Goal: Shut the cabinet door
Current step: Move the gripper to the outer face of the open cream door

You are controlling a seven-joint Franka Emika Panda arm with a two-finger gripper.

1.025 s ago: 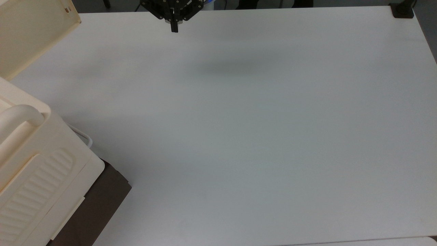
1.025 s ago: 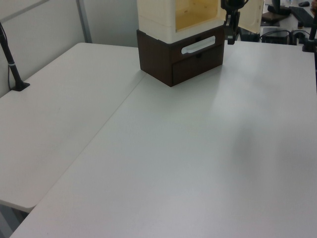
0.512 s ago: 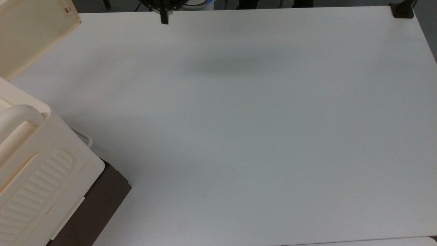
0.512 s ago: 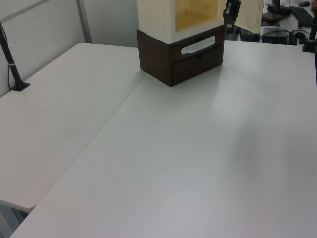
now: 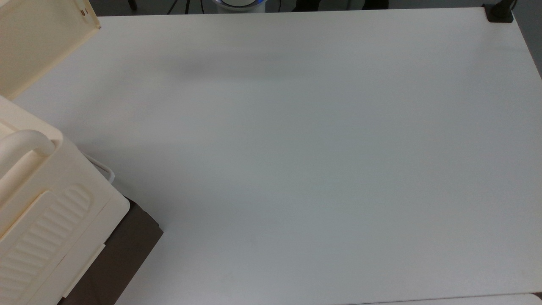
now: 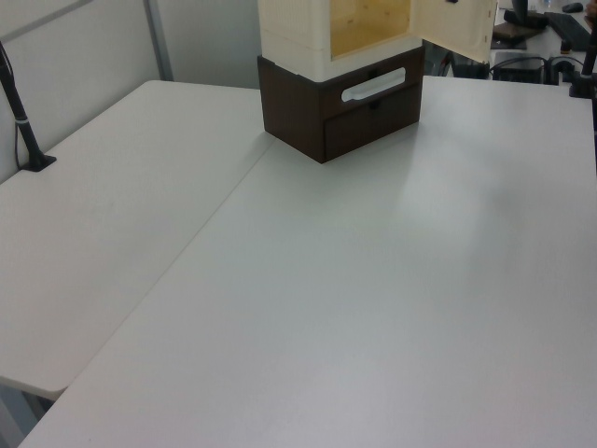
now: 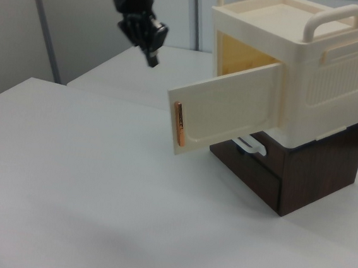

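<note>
Gripper (image 7: 152, 59) hung at ten o'clock from the cabinet door (image 7: 226, 110), which I saw swung open off the cabinet (image 7: 311, 77); the fingers were shut.

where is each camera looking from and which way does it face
Top view: overhead, looking straight down on the white table, with the cabinet at the top view's left edge.
Left view: raised at one table end, facing the cabinet's open front.
Right view: raised and oblique, facing the cabinet door, which stands open; the gripper and arm hang above it, away from the door.
All three share the cabinet, its door and the table.
</note>
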